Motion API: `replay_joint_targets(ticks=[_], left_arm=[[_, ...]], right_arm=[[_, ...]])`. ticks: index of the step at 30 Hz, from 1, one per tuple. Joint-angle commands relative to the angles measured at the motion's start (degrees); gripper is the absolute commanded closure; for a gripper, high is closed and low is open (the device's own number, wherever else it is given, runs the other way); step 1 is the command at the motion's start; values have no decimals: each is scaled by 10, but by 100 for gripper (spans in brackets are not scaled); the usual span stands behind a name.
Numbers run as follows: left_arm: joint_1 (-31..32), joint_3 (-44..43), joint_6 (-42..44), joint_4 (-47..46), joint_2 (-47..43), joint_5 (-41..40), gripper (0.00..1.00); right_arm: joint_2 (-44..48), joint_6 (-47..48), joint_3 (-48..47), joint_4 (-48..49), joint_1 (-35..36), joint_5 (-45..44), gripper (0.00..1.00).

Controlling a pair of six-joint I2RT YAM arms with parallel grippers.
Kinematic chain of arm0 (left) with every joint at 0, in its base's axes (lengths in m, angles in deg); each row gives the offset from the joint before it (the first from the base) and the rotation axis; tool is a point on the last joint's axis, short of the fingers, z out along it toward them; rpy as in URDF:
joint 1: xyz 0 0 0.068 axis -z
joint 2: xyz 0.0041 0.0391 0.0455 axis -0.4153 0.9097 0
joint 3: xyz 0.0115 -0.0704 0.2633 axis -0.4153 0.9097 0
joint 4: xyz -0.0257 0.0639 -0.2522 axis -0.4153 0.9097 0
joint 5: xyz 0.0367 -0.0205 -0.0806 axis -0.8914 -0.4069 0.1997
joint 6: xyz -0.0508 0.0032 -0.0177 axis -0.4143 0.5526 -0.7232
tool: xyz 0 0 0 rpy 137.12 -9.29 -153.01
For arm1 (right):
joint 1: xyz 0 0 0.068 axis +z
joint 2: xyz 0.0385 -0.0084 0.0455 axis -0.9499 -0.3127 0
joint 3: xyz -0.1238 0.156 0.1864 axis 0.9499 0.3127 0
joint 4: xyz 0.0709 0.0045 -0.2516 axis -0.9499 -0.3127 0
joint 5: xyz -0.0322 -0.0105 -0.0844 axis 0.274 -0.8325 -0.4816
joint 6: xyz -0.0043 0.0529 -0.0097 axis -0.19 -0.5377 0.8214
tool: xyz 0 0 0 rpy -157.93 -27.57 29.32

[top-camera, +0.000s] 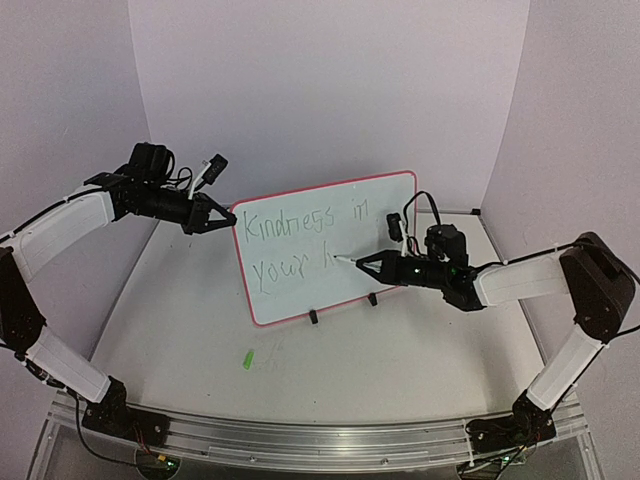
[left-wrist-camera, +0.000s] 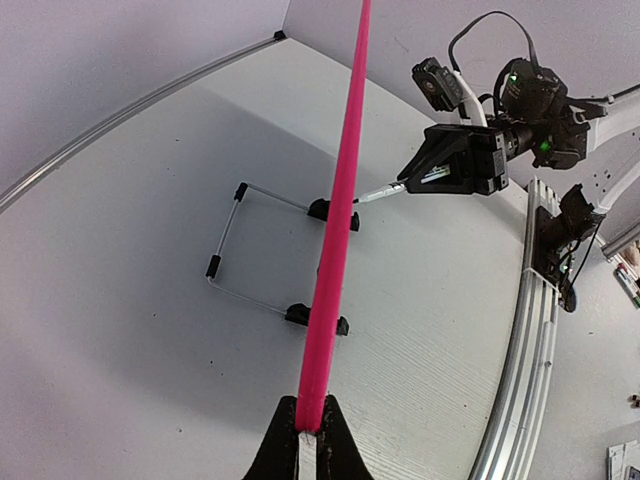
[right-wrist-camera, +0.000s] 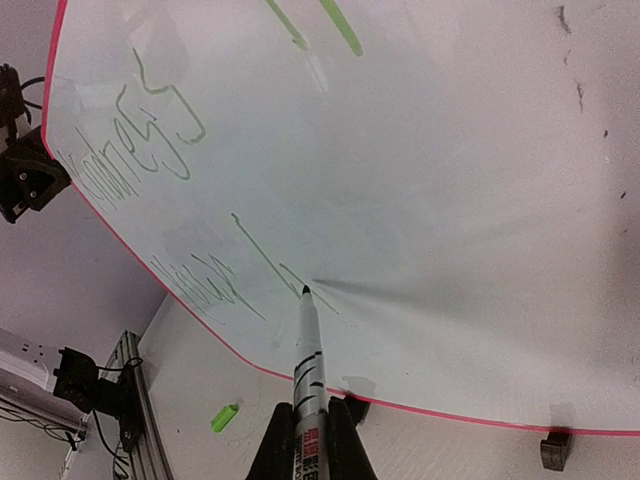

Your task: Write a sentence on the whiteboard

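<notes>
Where marker (right-wrist-camera: 308, 345) touches whiteboard (top-camera: 300, 295), right tool (top-camera: 368, 263) gripping it

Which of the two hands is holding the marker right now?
The right hand: the marker juts from it, tip on the whiteboard; the left hand clamps its rim.

Left gripper (top-camera: 226, 219), right gripper (top-camera: 362, 262) clamped, arms outstretched

Glossy smooth whiteboard (right-wrist-camera: 450, 180), pink plastic-looking rim (left-wrist-camera: 346, 180), thin metal wire stand (left-wrist-camera: 225, 233), matt white table (top-camera: 400, 350)
</notes>
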Motion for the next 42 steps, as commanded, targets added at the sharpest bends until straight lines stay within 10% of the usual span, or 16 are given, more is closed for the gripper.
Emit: replay_joint_targets(ticks=[1,42], left_arm=[[8,-2,5,1,-9,12,100],[9,-3,6,2,-10,9,100]], right_arm=[[-12,-5,-19,17,-7,-13,100],[-22,-5,-32,20,-19,18,100]])
